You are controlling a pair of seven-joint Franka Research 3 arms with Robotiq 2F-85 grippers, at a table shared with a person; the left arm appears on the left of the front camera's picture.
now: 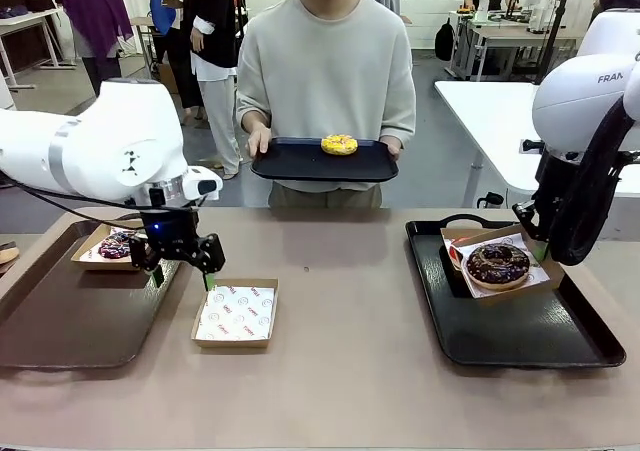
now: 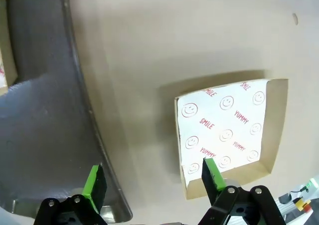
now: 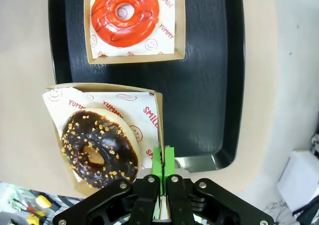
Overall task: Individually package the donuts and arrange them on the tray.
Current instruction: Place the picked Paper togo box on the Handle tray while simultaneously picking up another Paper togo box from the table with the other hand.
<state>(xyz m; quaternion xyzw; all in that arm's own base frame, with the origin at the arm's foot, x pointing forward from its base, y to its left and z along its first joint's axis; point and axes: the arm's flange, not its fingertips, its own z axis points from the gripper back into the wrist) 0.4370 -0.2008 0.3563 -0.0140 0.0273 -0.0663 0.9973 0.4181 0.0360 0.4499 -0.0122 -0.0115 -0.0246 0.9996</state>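
- Front view: my left tool hangs spread above the tan surface, near the purple sprinkled ring donut, which is boxed on a brown tray. A person holds a dark tray carrying the yellow ring donut.
- Left wrist view: one green pad is over an empty paper-lined cardboard box.
- Right wrist view: my right tool, pressed together, pinches the wall of the chocolate sprinkled ring donut's box. The glossy red ring donut sits boxed on a black tray.

Chocolate donut, red donut boxed, yellow donut bare
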